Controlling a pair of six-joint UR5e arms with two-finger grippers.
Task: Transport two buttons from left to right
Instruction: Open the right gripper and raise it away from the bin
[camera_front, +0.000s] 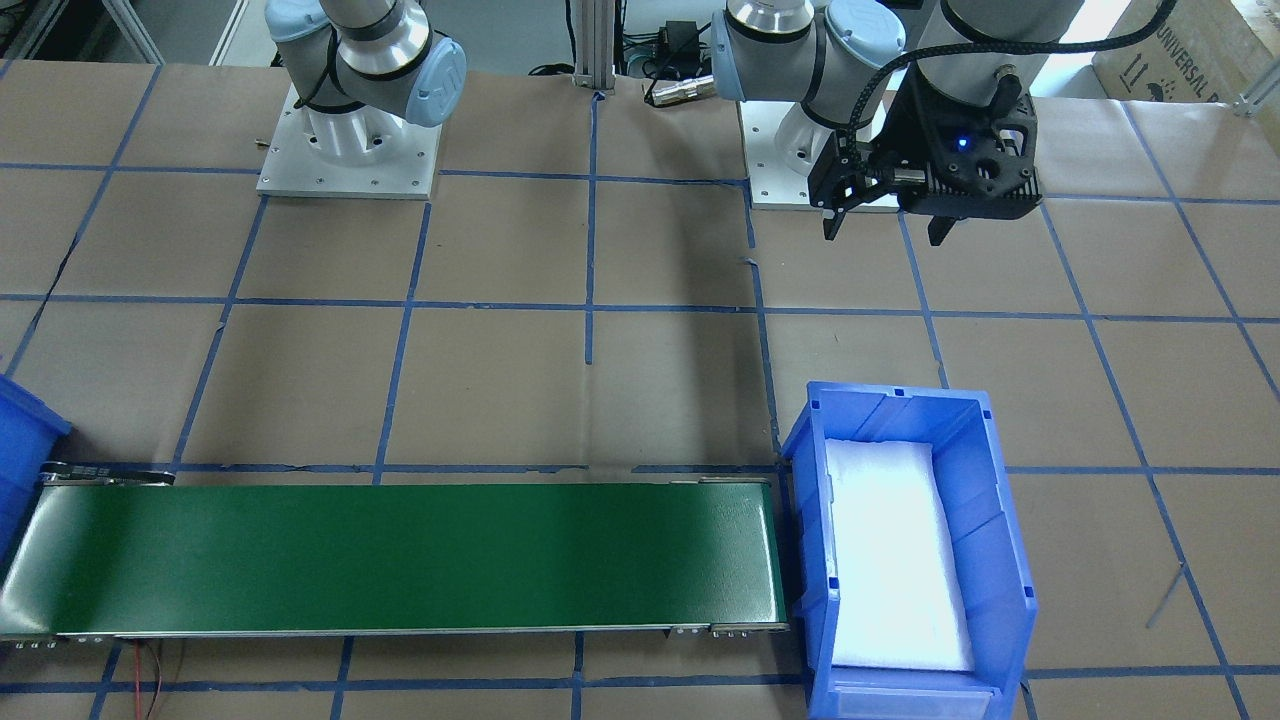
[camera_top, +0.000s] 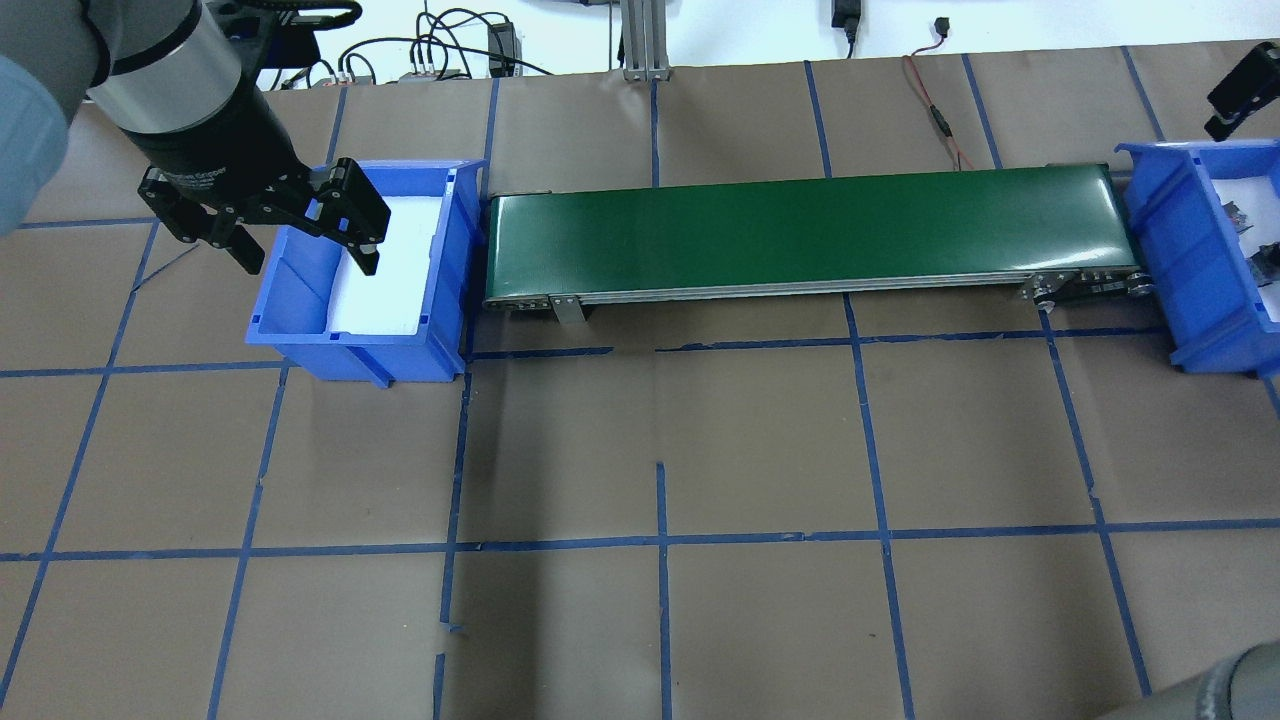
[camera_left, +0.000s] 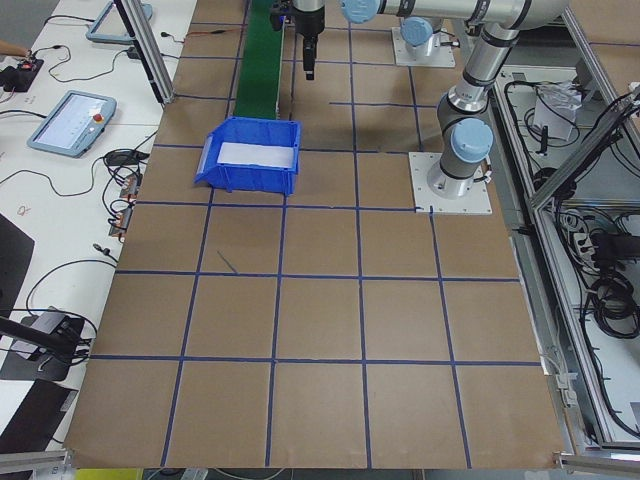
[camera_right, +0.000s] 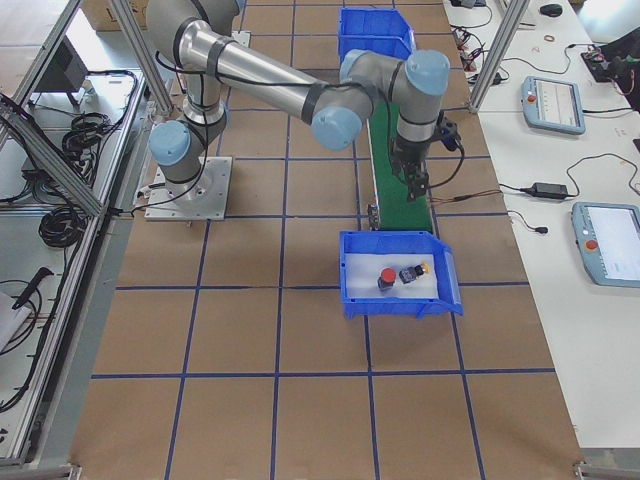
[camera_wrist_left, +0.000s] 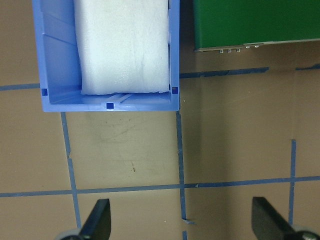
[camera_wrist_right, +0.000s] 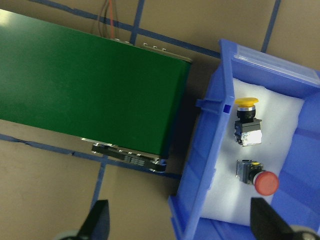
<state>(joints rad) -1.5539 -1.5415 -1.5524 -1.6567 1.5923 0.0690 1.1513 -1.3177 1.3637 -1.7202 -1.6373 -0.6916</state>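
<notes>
Right bin (camera_wrist_right: 205, 165): red button (camera_wrist_right: 264, 181) and yellow button (camera_wrist_right: 247, 120) lie on its white foam (camera_wrist_right: 225, 200), near each other but apart (caps point different ways). Left bin (camera_front: 995, 560) holds a white pad (camera_front: 890, 560). Belt (camera_front: 400, 555) runs between the bins. Left gripper (camera_front: 885, 235) hangs over the table (camera_front: 500, 380) on the robot's side of the left bin, fingers spread wide. Right gripper (camera_wrist_right: 182, 222) hangs over the belt's end by the right bin, also spread wide.
</notes>
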